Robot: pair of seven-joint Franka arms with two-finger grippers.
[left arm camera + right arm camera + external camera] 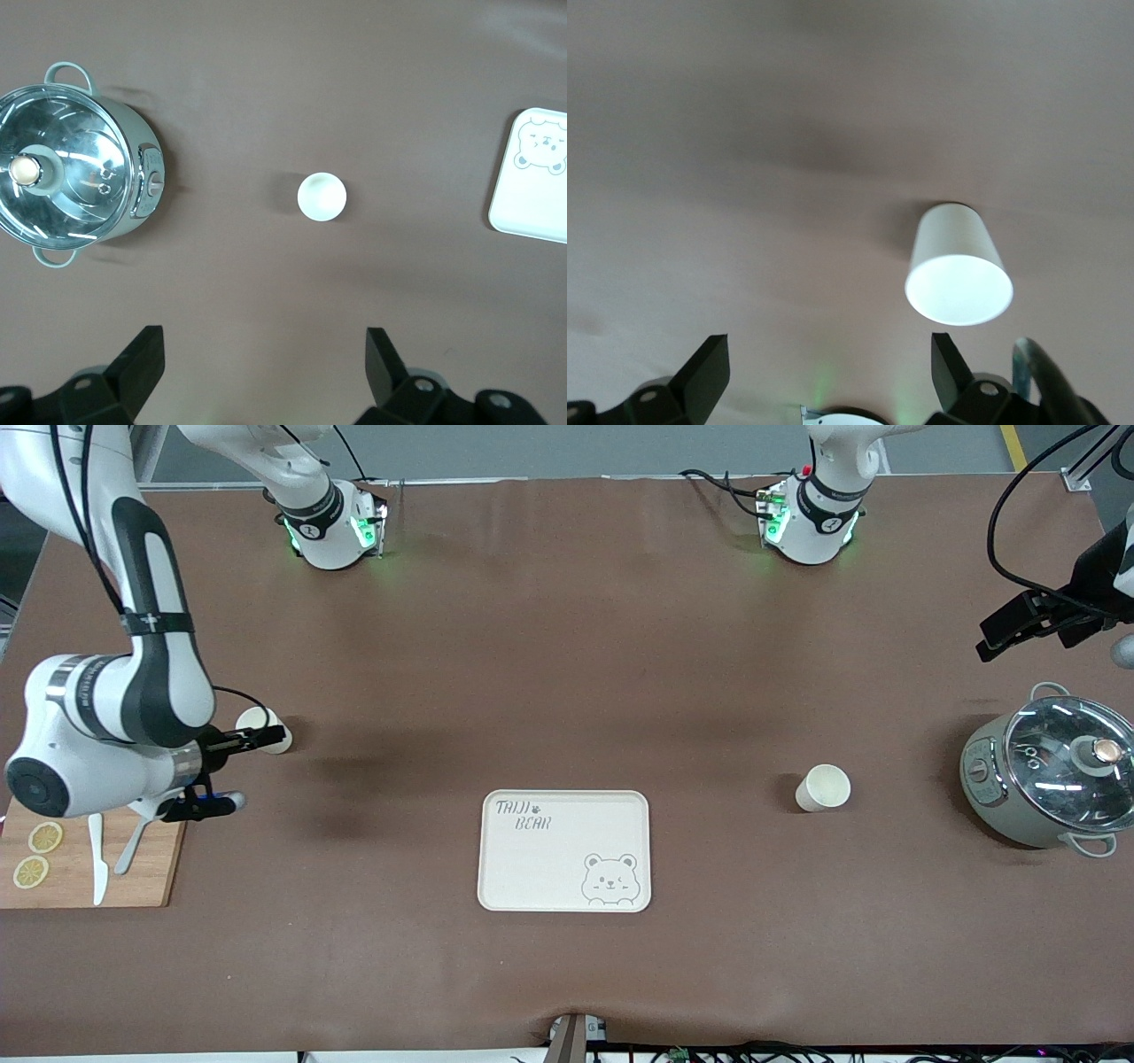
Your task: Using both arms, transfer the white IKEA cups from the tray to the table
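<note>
One white cup (265, 729) stands toward the right arm's end of the table. My right gripper (261, 769) is open and well above the table near it, with one finger (257, 737) crossing in front of the cup. In the right wrist view the cup (957, 266) is ahead of the open gripper (830, 359), off toward one finger, not between them. The other white cup (824, 788) stands upright between the tray and the pot. My left gripper (983, 639) is open and high over the table's edge at the left arm's end. Its wrist view shows that cup (321, 196) well below the gripper (266, 354).
A cream bear tray (564, 850) lies mid-table near the front camera and also shows in the left wrist view (536, 177). A grey-green pot with a glass lid (1050, 779) stands at the left arm's end. A wooden board (151, 868) with lemon slices and cutlery lies under the right arm.
</note>
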